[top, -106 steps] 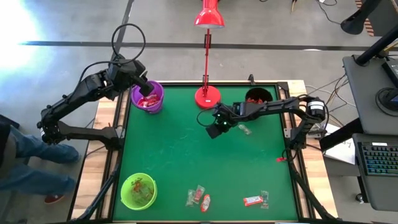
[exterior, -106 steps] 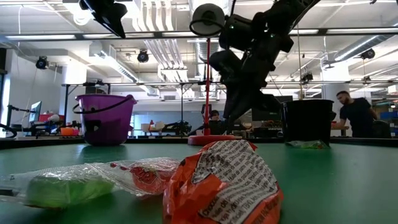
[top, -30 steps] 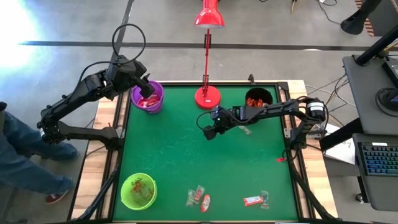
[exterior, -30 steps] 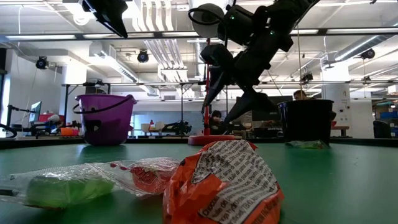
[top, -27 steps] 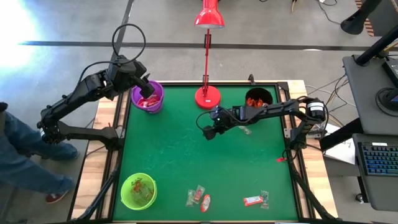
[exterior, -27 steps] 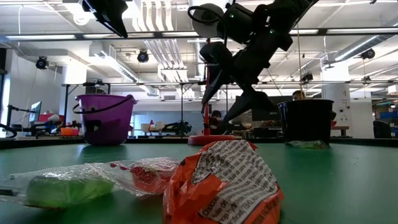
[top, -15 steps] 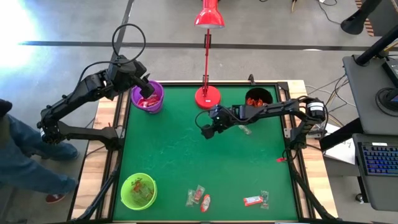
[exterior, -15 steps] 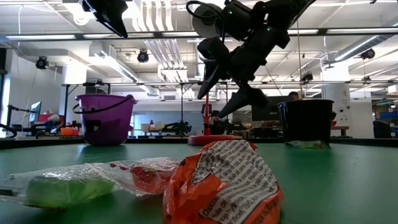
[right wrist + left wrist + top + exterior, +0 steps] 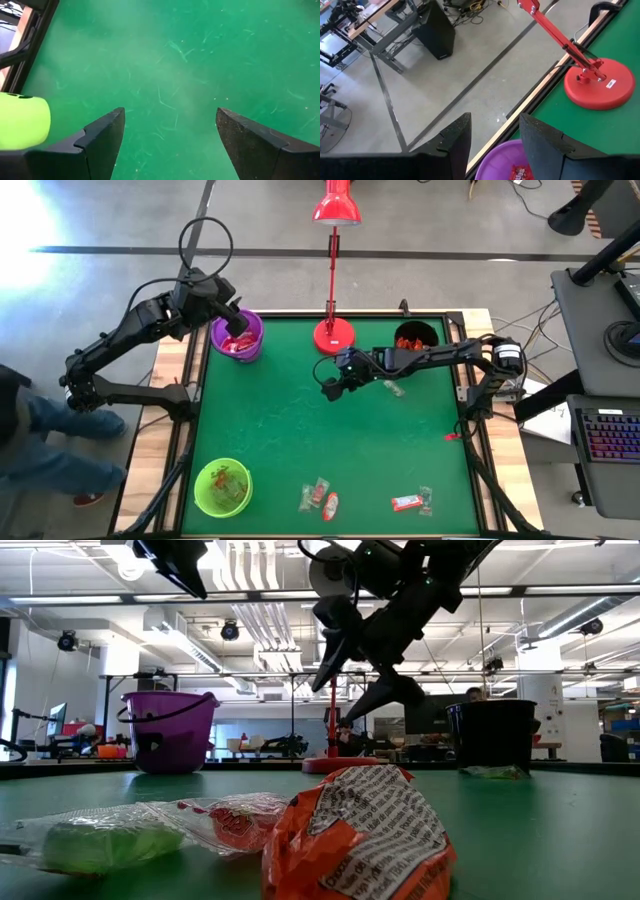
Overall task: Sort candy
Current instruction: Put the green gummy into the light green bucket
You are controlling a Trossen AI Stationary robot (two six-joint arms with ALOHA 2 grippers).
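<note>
Wrapped candy [image 9: 318, 498] lies loose near the table's near edge, with more [image 9: 410, 502] to its right; the low view shows an orange piece [image 9: 360, 840] and a red-white one [image 9: 230, 820] close up. One clear piece [image 9: 393, 388] lies by the right arm. My right gripper [image 9: 328, 388] hovers open over the bare middle of the green mat, nothing between its fingers [image 9: 100, 140]. Above the purple cup [image 9: 237, 338] at the far left, my left gripper [image 9: 492, 145] is open and empty.
A black cup [image 9: 413, 337] with orange-red sweets stands at the far right, and a green cup [image 9: 222, 486] with sweets at the near left. The red lamp's base [image 9: 333, 335] stands at the far middle. A person's legs [image 9: 40, 440] show left of the table.
My right gripper has risen slightly and drifted a little toward the table's left, opening.
</note>
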